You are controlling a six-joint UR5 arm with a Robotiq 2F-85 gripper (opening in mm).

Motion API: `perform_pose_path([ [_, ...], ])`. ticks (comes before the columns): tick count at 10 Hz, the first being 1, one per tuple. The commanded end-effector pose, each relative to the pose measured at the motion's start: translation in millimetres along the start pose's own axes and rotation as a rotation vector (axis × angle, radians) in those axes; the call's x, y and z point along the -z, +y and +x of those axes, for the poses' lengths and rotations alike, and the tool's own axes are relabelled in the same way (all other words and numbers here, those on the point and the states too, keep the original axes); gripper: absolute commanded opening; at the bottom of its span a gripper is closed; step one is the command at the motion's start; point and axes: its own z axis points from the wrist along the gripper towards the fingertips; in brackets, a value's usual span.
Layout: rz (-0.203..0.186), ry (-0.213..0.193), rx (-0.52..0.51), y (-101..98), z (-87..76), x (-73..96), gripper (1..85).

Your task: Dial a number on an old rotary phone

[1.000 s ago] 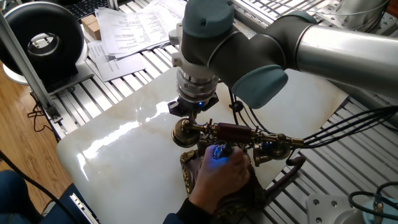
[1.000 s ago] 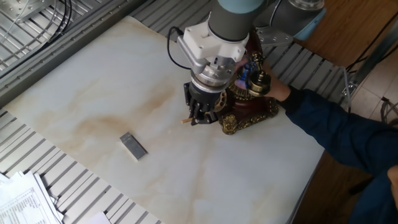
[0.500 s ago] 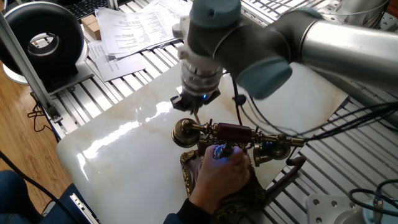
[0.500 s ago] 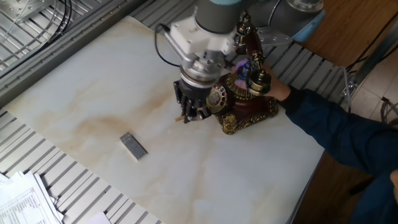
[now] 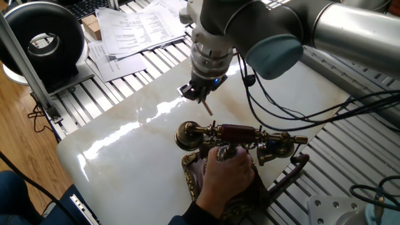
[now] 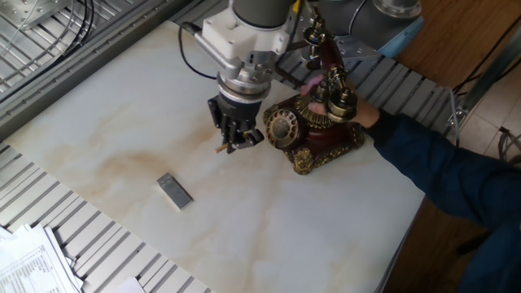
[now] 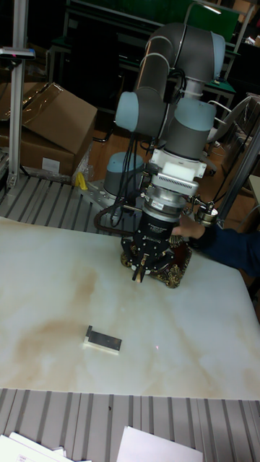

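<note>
The old rotary phone (image 6: pixel 319 138) is a small ornate brass set on the marble table, its round dial (image 6: pixel 283 126) uncovered and facing up. Its handset (image 5: pixel 236 133), a maroon bar between two brass cups, rests across the top. A person's hand (image 5: pixel 226 173) holds the phone's base. My gripper (image 6: pixel 234 140) hangs just left of the dial, apart from it, shut on a thin pale wooden stick (image 5: pixel 206 107) that points down. In the tall fixed view my gripper (image 7: pixel 142 268) covers most of the phone (image 7: pixel 172 273).
A small grey block (image 6: pixel 175 190) lies on the white marble tabletop (image 6: pixel 106 122), left of the phone. The person's blue sleeve (image 6: pixel 440 175) reaches in from the right. Papers (image 5: pixel 134 28) and a black round device (image 5: pixel 44 40) sit beyond the table's edge.
My gripper, with the stick, has lifted off the phone's dial and moved away from it toward the open marble. The dial, covered before, now shows. The hand still holds the phone.
</note>
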Motion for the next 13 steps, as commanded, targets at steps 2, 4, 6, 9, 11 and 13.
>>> perform_pose_path([
  [2, -0.014, 0.033, 0.147, -0.6, -2.0, -14.2, 12.7],
  [4, -0.040, 0.165, 0.456, -2.7, 31.0, -16.8, 83.3],
  [6, -0.050, 0.198, 0.441, 6.1, 36.5, -11.9, 79.3],
  [9, 0.019, 0.093, 0.174, -2.7, 19.8, 7.1, 2.0],
  [11, 0.045, 0.118, 0.200, -14.4, 39.9, 31.4, 2.0],
  [13, 0.054, 0.099, 0.239, -51.0, 55.7, 27.8, 2.0],
])
